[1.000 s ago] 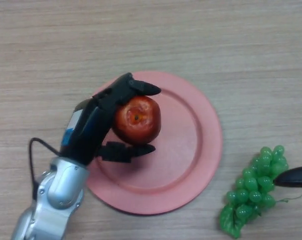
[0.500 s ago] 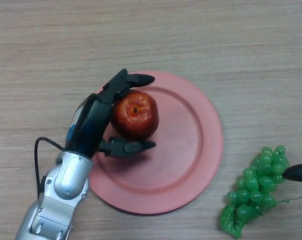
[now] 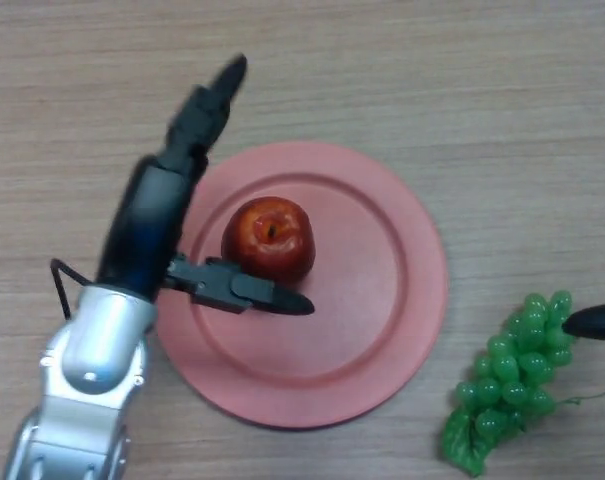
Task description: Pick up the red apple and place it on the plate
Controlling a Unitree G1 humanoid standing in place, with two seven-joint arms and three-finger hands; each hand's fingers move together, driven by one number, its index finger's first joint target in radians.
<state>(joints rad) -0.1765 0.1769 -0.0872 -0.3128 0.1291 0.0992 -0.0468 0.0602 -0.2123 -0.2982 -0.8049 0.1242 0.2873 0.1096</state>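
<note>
The red apple sits stem-up on the pink plate, left of its centre. Beside it the left hand is spread wide, releasing (thumb just below the fruit).

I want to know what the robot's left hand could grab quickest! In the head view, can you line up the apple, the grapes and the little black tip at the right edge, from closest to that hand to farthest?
From the left hand:
1. Red apple, beside the hand on the pink plate.
2. Green grapes, on the table right of the plate.
3. Right hand, a black tip at the right edge, just past the grapes.
</note>
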